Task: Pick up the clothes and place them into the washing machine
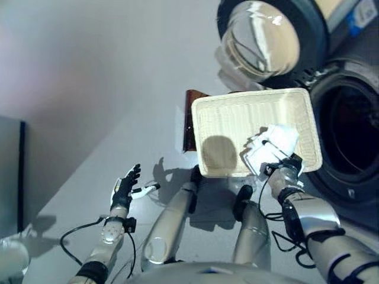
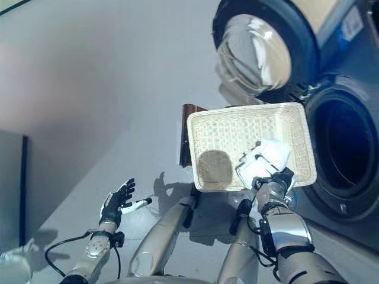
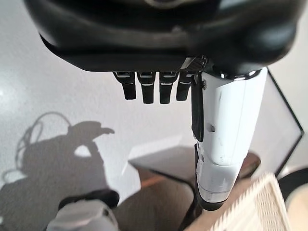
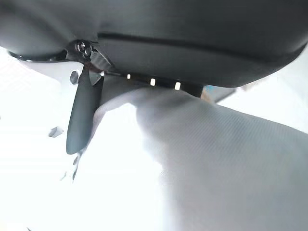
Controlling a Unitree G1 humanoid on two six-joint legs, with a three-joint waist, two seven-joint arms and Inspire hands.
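Right wrist view shows white cloth pressed close against the right hand (image 1: 283, 167), but whether its fingers are curled into it I cannot tell. From that hand the white clothes (image 1: 273, 144) bunch toward 12 o'clock, in the near right corner of the basket (image 1: 237, 106). The washing machine drum (image 1: 352, 133) gapes at 2 o'clock, just beside. The left hand (image 1: 124, 186), fingers straight and empty, hangs well apart at 9 o'clock.
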